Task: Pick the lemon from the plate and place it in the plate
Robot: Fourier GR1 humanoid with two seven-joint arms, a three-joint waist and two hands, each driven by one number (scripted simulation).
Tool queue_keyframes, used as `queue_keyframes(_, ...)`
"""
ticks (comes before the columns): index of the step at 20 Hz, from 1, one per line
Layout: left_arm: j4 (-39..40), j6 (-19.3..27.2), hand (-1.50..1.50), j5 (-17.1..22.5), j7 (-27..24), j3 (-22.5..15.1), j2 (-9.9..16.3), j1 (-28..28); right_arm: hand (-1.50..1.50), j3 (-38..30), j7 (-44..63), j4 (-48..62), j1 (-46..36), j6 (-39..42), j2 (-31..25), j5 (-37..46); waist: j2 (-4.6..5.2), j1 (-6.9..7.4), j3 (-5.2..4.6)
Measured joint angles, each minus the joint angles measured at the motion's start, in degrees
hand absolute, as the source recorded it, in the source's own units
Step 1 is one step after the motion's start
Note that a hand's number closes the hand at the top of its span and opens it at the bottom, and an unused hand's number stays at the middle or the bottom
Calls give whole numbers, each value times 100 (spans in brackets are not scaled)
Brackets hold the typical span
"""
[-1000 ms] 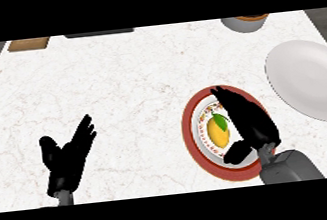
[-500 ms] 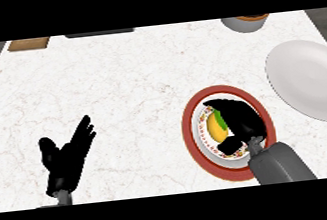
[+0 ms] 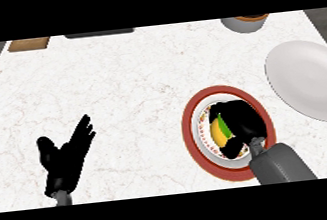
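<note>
White marble counter (image 3: 120, 86) fills the view, and on its right side the lemon (image 3: 219, 131) lies in the middle of the red-rimmed plate (image 3: 190, 129), yellow with a green leaf showing at its right edge. Over it sits the right hand (image 3: 240, 121), fingers curled down across the fruit's right side and the thumb tucked in below, so the lemon looks caught between them, though the hand hides most of the contact and the fruit appears to rest on the plate. Just beyond that plate, up and to the right and apart from it, lies the plain white plate (image 3: 312, 81), the likely target. To do this step well, I would let the fingers finish wrapping under the fruit's widest part before any lift, because a lemon is round and smooth and may roll sideways out of a partial grasp. Lifting straight up should clear the raised red rim without nudging the plate. Far to the left, the left hand (image 3: 66, 160) rests open near the lower edge, fingers spread upward, holding nothing. At the counter's back edge a grey bowl (image 3: 245, 23) stands well apart from the work
</note>
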Motion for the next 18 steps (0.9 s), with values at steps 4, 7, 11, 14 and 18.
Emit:
queue_keyframes(4,-38,66,0,-83,-12,-63,-82,61,150,18,-132,-247,135,-502,109,166,6,-9,4)
queue_keyframes(7,32,63,0,-98,-102,-22,-72,58,150,179,-54,-724,666,-1006,274,320,2,-40,4)
queue_keyframes(11,72,92,0,-75,-46,58,-55,-33,150,686,242,-1717,1606,-1609,518,681,-11,-103,5)
queue_keyframes(14,96,29,0,-27,-48,123,8,-20,150,922,302,-2355,2162,-2239,564,973,-17,-121,4)
queue_keyframes(18,32,24,0,-65,-75,35,-51,88,150,1044,541,-3100,2598,-2780,687,1105,-12,-95,6)
